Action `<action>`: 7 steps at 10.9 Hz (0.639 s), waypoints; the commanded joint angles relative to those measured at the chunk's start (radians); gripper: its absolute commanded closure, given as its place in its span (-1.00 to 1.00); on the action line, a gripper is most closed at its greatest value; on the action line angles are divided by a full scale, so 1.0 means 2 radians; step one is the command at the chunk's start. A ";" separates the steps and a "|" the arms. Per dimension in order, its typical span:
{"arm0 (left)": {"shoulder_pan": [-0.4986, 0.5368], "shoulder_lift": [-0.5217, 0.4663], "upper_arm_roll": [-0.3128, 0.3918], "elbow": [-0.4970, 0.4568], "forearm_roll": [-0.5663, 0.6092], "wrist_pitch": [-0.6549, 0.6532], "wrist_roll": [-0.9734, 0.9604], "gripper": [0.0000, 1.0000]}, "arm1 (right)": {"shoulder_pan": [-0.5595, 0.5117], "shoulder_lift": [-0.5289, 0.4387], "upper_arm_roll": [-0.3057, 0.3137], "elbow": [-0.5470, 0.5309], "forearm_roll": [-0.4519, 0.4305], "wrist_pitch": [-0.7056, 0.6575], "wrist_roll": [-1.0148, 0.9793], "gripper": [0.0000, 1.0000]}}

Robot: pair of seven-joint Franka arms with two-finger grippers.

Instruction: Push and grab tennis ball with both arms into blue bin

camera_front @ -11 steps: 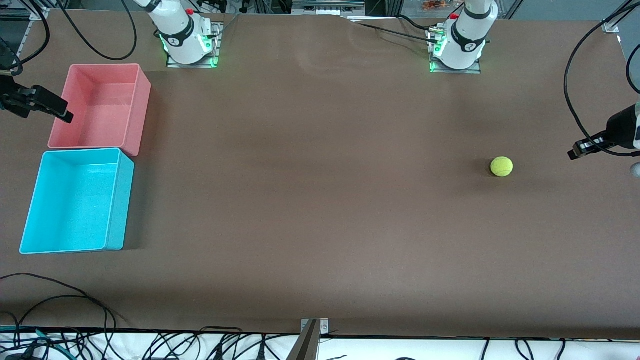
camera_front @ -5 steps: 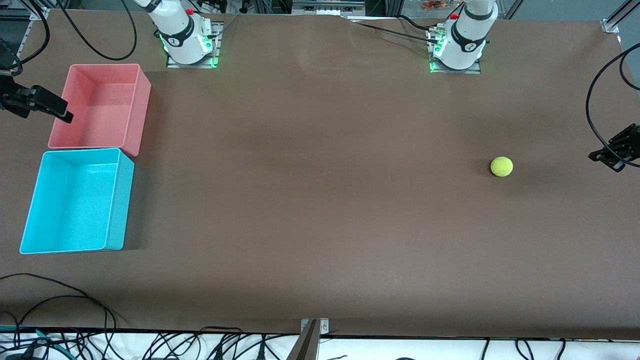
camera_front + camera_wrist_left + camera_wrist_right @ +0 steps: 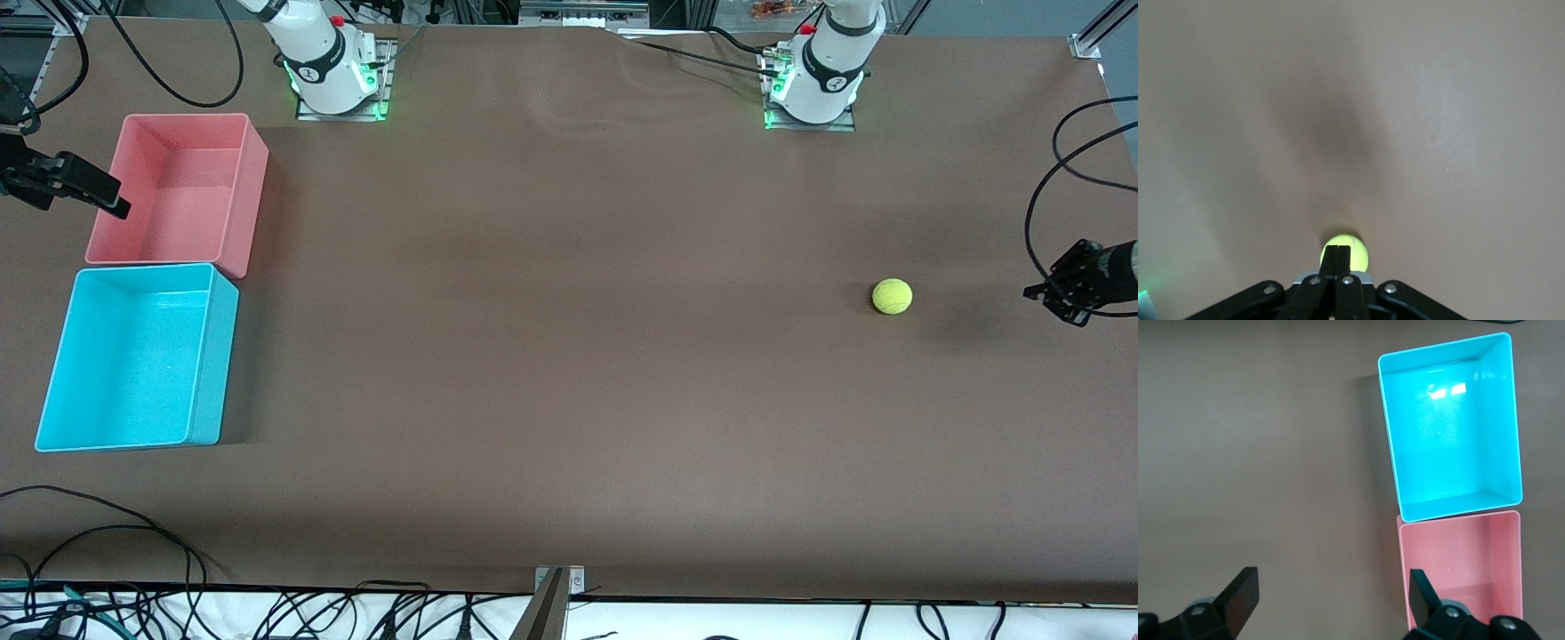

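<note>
The yellow-green tennis ball (image 3: 892,296) lies on the brown table toward the left arm's end. My left gripper (image 3: 1045,293) is shut and empty, well above the table beside the ball, a gap away from it, on the side toward the table's end. In the left wrist view the ball (image 3: 1355,249) shows just past the closed fingertips (image 3: 1343,252). The blue bin (image 3: 133,357) stands empty at the right arm's end. My right gripper (image 3: 111,203) is open and empty, up beside the pink bin. The right wrist view shows the blue bin (image 3: 1450,427) and the gripper (image 3: 1328,593).
A pink bin (image 3: 182,188) of like size stands against the blue bin, farther from the front camera; it also shows in the right wrist view (image 3: 1461,563). Black cables hang at both table ends and along the front edge (image 3: 107,533).
My left gripper moved out a little toward the table's end, then came back in and lower toward the ball. The ball and the right arm have not moved.
</note>
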 commanded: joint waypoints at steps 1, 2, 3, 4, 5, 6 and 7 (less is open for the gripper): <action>0.011 -0.013 -0.005 -0.116 0.000 0.122 -0.048 1.00 | 0.002 0.002 -0.004 0.011 0.010 -0.009 -0.003 -1.00; 0.011 -0.014 -0.006 -0.143 0.000 0.140 -0.067 1.00 | 0.003 0.002 -0.004 0.011 0.009 -0.009 -0.003 -1.00; 0.011 -0.016 -0.006 -0.171 0.000 0.172 -0.077 1.00 | 0.003 0.002 -0.004 0.011 0.009 -0.009 -0.003 -1.00; 0.011 -0.014 -0.005 -0.194 0.000 0.206 -0.077 1.00 | 0.003 0.002 -0.004 0.011 0.010 -0.009 -0.003 -1.00; 0.011 -0.008 -0.004 -0.203 0.000 0.226 -0.083 1.00 | 0.003 0.002 -0.003 0.011 0.010 -0.009 -0.002 -1.00; 0.014 0.003 -0.004 -0.205 0.000 0.230 -0.090 1.00 | 0.003 0.002 -0.003 0.011 0.010 -0.009 -0.001 -1.00; 0.030 0.006 -0.005 -0.215 0.002 0.248 -0.089 1.00 | 0.003 0.002 -0.003 0.011 0.010 -0.009 -0.001 -1.00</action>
